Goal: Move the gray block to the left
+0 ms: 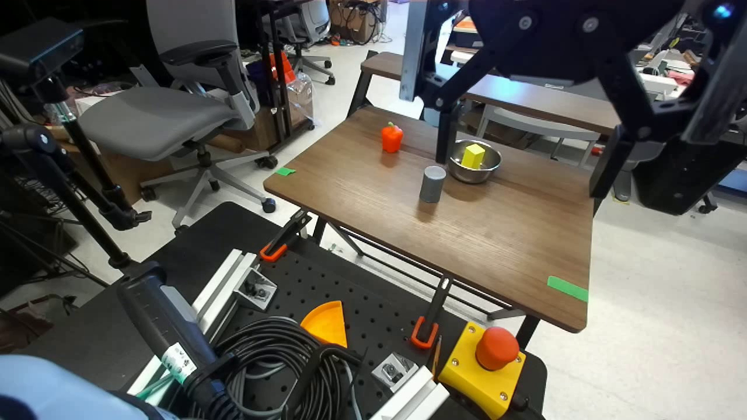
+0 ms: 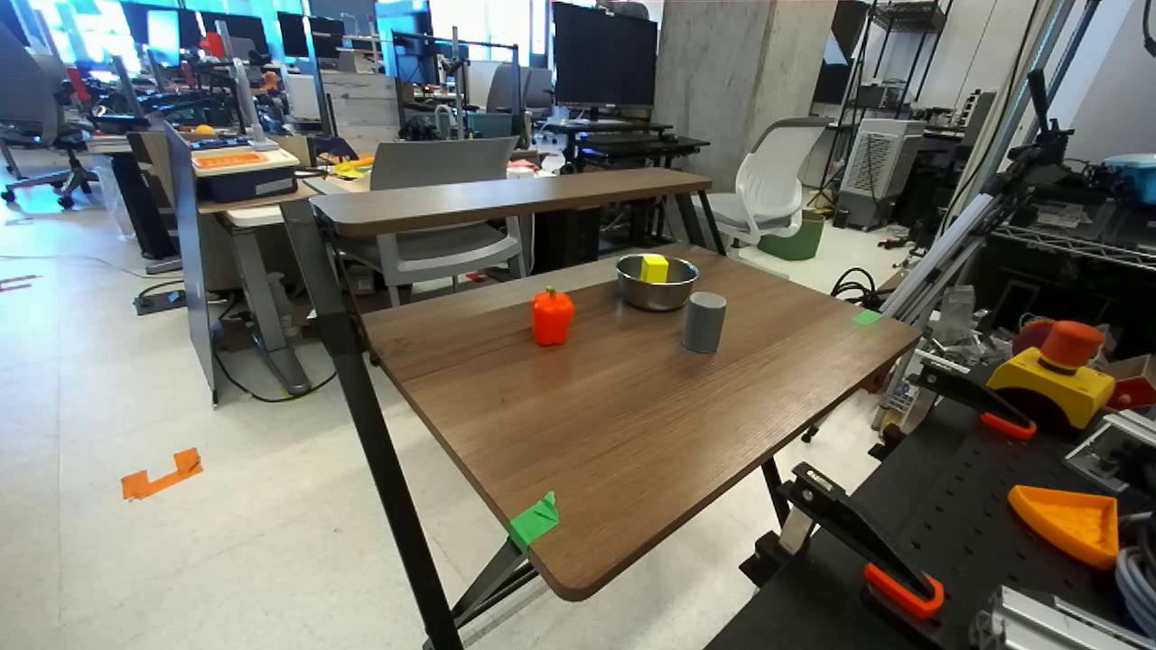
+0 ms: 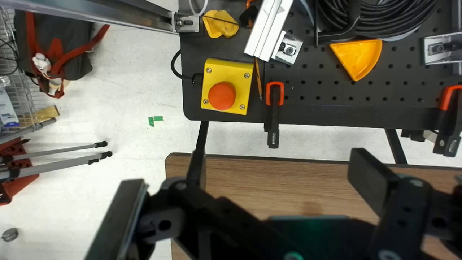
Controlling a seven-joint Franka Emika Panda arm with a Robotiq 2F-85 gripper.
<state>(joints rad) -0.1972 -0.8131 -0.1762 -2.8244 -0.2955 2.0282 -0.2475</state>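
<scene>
Exterior view — gray block (image 1: 432, 186) upright; label (image 1: 178, 363) on black device (image 1: 168, 326) illegible.

Bright orange-red pepper (image 1: 391, 140) standing on the brown table (image 1: 350, 181) in both exterior views, and right of it there's a shiny metal bowl (image 1: 478, 176) with a yellow block (image 1: 473, 156) sitting inside. Strip of green tape (image 1: 568, 289) on the table too, lower right in an exterior view. Big gray office chair (image 1: 169, 111) hogs the upper left there. In an exterior view there's a black monitor (image 2: 605, 56) up top, just left of a chunky concrete column (image 2: 713, 81). Wrist view's got a red-strapped dark bag (image 3: 74, 34), upper left.
</scene>
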